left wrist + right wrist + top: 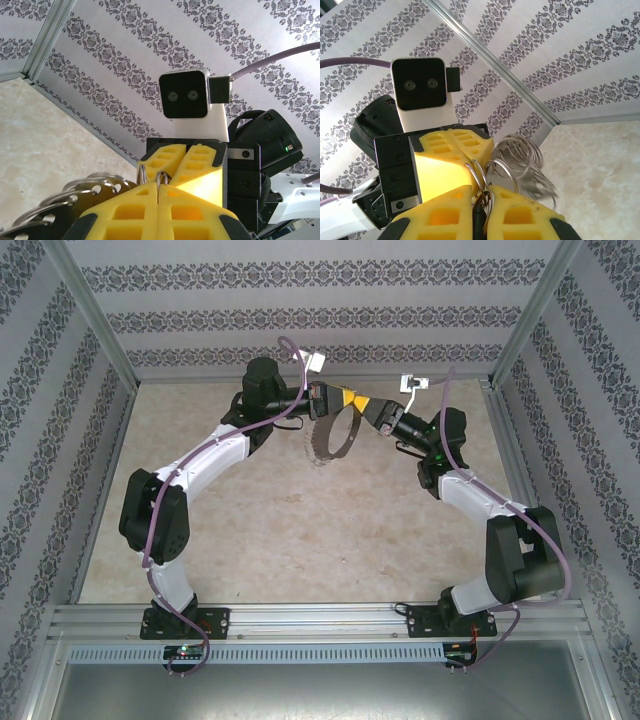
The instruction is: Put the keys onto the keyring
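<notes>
**Hoop pinched between two meeting grippers, high above the table**

Both arms reach to the far middle of the table (300,530), their yellow fingers meeting tip to tip. The keyring (318,445) hangs below that meeting point, clear of the surface, with its rim dropping down and toward the left arm.

The hoop looks like a broad, flat, dark band edged with small wire rings. It is probably light, but it is slick and free to swing or twist about a single pinch point. Bare band away from the fringe is the sensible place to hold it, gripped square so it cannot roll.

The left gripper (159,192) is clamped on a wire ring, which rises out of the seam between its fingertips. The right gripper (480,195) has its jaws drawn together at the same bundle of loops, touching or just beside the left fingertips. Something dark sits in its gap, and I cannot tell what it is.

The tiny silver pieces (75,197) fan out just beside the left fingers. They would probably rattle and snag.

The black-headed key cannot be made out with certainty.
</notes>
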